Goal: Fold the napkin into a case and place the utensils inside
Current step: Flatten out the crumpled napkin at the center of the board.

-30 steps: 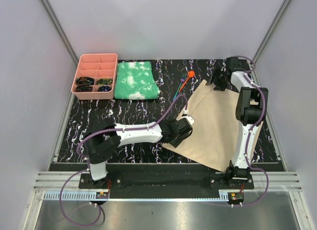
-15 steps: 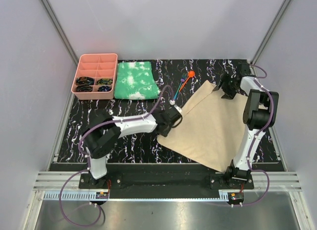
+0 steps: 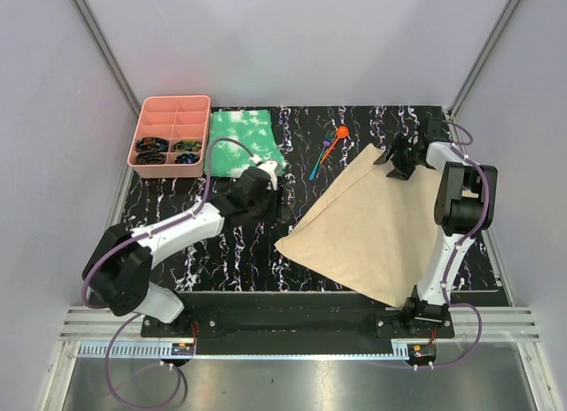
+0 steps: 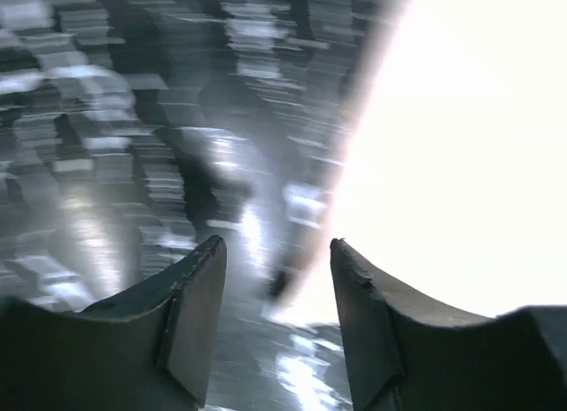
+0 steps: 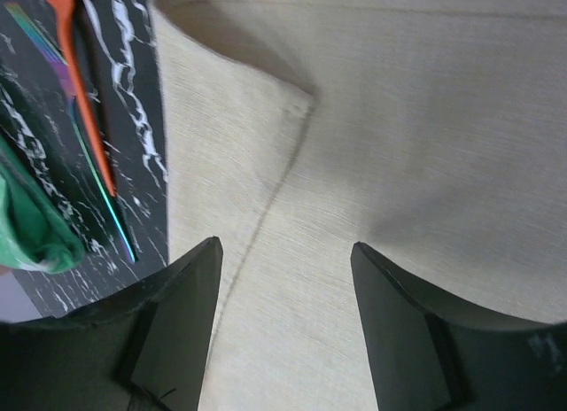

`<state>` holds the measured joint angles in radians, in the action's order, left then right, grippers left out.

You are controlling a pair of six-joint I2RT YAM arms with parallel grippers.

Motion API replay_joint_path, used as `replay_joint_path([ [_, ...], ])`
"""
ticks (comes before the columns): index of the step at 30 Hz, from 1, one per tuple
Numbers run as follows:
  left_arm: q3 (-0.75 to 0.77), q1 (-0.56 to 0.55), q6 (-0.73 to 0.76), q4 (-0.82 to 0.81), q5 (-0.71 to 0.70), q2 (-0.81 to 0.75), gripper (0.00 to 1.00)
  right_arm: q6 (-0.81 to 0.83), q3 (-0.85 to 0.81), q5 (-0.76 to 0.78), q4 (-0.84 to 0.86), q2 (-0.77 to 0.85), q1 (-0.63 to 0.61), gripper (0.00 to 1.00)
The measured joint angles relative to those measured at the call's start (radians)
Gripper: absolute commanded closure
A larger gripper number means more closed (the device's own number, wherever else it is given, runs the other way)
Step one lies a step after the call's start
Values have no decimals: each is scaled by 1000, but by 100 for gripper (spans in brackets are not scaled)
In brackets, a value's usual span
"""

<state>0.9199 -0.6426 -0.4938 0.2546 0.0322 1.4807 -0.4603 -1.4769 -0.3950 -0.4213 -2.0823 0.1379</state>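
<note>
Napkin (image 3: pixel 390 229): plain tan cloth, spread flat on the black, white-veined table (image 3: pixel 221 243), right of centre, set diamond-wise with one corner toward the near edge. Second layer visible along the far-left side, its edge parallel to the outer edge and just inside it.

Right gripper (image 5: pixel 285 245): directly over the far corner of the napkin. Jaws apart, nothing clamped between them. Below the fingers in the wrist view: a fold line and a turned corner of the cloth. Contact with the cloth: not determinable.

Left gripper (image 4: pixel 276 243): over bare table, just beyond the napkin's left corner and just beside the near right corner of the green-and-white cloth (image 3: pixel 241 143). Released, jaws apart, nothing held. Wrist view blurred; napkin there only as a washed-out bright area on the right.

Utensils: orange spoon (image 3: pixel 337 138), round head pointing away from the arms, and slim blue utensil (image 3: pixel 319 160), side by side on the table. Both outside the napkin, just beyond its far-left edge, between it and the green-and-white cloth, to the left of the right gripper.

Pink compartment tray (image 3: pixel 170 102): far left of the table, just beside the left edge of the green-and-white cloth. Dark ring-like pieces in the four nearest compartments; kind not determinable.
</note>
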Motion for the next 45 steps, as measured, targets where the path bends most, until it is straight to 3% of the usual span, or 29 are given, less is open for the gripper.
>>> replay_joint_path([
  [1,-1,-43,-4,-13,15,-21,58,-6,-2,-6,12,0,-4,33],
  [7,2,-198,-24,-92,70,-7,66,-15,-116,-11,46,-58,-17,39],
  [15,31,-228,-60,-115,115,159,75,-6,-220,-10,56,-138,-17,49],
  [34,80,-231,-84,-133,165,236,77,8,-245,47,27,-189,-28,45],
  [36,80,-231,-84,-133,165,236,77,9,-254,48,27,-195,-35,50],
  [38,80,-231,-84,-132,165,236,77,11,-259,55,29,-199,-45,67],
  [42,80,-230,-84,-128,163,236,78,12,-260,62,29,-205,-58,91],
  [45,80,-227,-84,-127,163,235,78,6,-277,61,23,-206,-65,99],
])
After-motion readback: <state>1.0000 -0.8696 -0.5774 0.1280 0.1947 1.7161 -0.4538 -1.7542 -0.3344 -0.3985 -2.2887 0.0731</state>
